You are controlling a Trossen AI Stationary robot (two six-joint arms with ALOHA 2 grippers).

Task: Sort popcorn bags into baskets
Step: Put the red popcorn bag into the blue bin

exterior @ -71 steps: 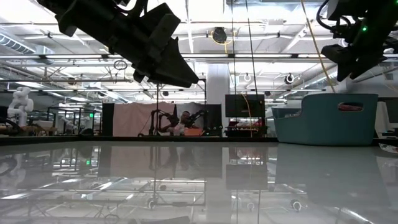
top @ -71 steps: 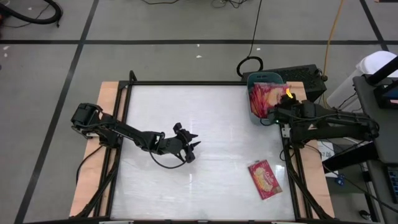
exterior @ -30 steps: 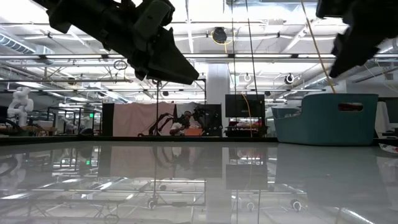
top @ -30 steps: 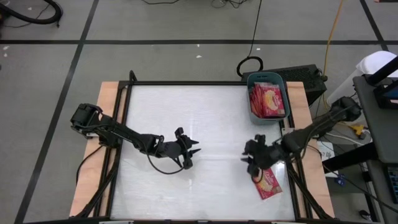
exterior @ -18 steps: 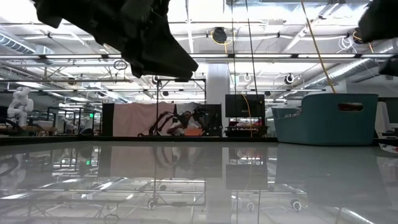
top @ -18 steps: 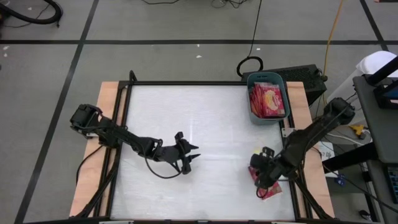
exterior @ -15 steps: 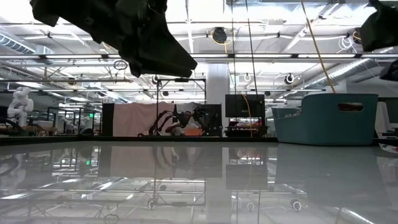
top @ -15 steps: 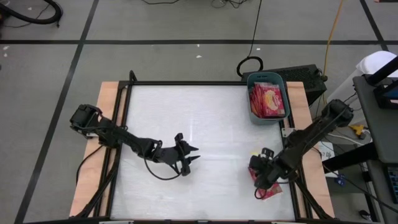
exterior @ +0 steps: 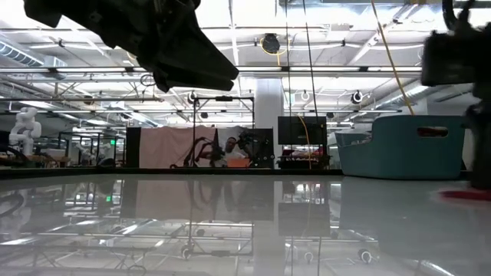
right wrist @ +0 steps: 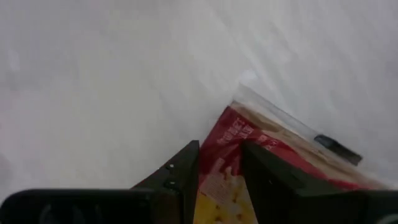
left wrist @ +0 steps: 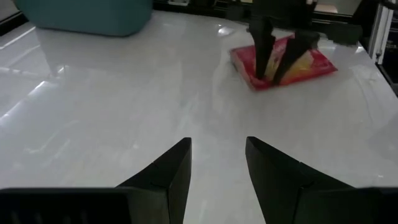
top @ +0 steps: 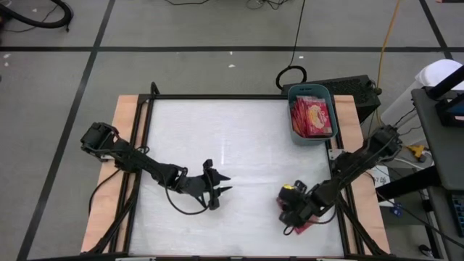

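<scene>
One red popcorn bag (top: 303,227) lies flat near the table's near right corner, mostly hidden under my right gripper (top: 288,214). That gripper is closed on the bag and points down at the bag's end toward the table's left (left wrist: 256,78). In the right wrist view a red corner of the bag (right wrist: 217,152) lies between the fingers. The teal basket (top: 292,119) stands at the far right edge with several red packets (top: 313,116) in it. My left gripper (top: 221,185) is open and hovers over the bare middle of the table. My right gripper comes at the bag from above, pointing down. Its fingers (left wrist: 262,59) grip the bag's corner toward the table's left (right wrist: 225,140), and the bag lies flat on the table. The fingertips touch it.
The white tabletop (top: 239,145) lies bare between the two arms and up to the basket. A black frame (top: 335,181) runs along the table's right side beside the right arm. In the low view the basket (exterior: 399,146) stands at the right and the left arm (exterior: 153,38) hangs overhead.
My right gripper has moved from the basket toward the table's near edge and left, and has come down over the bag's left end. A red strip of the bag now shows at the low view's right edge. My left gripper has drifted slightly toward the near edge.
</scene>
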